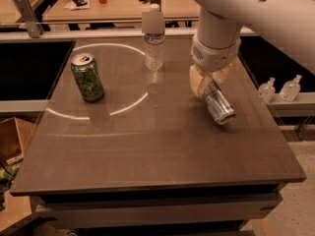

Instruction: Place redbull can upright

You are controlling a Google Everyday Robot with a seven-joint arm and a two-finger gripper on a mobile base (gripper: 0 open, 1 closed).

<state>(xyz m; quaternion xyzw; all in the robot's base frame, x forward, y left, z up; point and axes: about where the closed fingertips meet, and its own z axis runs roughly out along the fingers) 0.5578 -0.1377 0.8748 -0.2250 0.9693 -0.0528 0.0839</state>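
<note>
1. The gripper (208,84) hangs over the right half of the table (147,151), its fingers clamped on the redbull can (220,106).
2. The redbull can is tilted, its free end pointing front-right.
3. A green can (87,76) and a water bottle (154,41) stand upright further left.

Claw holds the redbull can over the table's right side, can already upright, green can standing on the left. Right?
No: the camera view shows the redbull can tilted, not upright, its end slanting down to the front right. The rest holds: claw grips it over the right side of the table, green can stands on the left.
</note>
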